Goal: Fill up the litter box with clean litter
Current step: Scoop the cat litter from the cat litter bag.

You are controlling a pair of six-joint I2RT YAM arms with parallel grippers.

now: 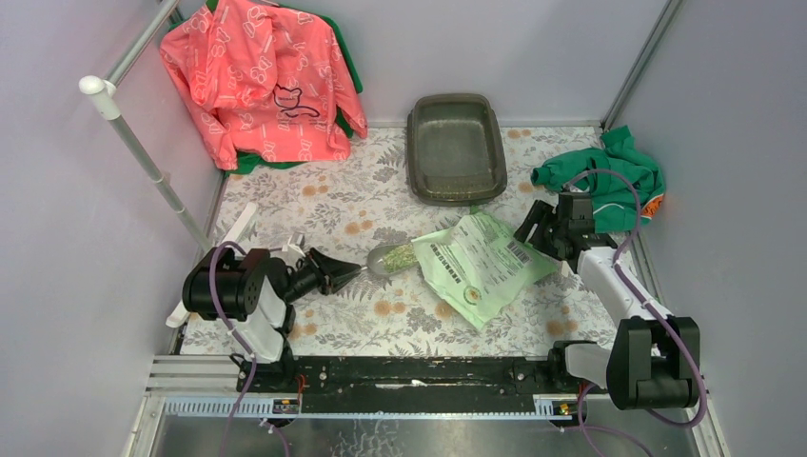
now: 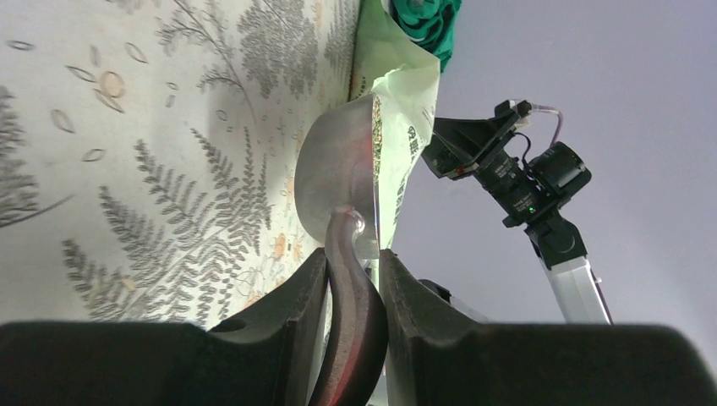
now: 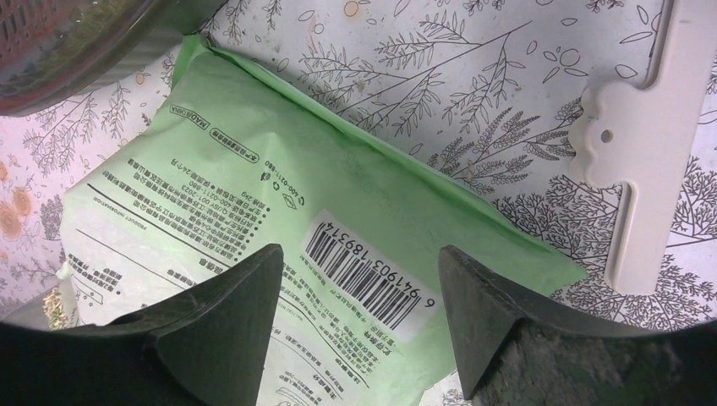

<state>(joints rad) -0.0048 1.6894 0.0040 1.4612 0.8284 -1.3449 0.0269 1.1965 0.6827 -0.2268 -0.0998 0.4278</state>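
Black left gripper (image 1: 344,273) clamped on grey scoop (image 1: 381,259) handle, bowl up so clean litter (image 1: 401,255) doesn't spill. Load at bag mouth; litter box (image 1: 457,99) well apart at far edge, not yet reached. Light green bag (image 1: 481,271) flat, mouth toward scoop. Right gripper (image 1: 529,231) jaws apart over barcode end, holding nothing; probably poised to pin bag.

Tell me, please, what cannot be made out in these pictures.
- Litter box: in the right wrist view the picture's edge cuts off all but a corner.
- Scoop: the left wrist view shows only its back, so its load is hidden.
- Bag: in the left wrist view the scoop hides its mouth.
- White clip: in the right wrist view the top edge cuts it off.
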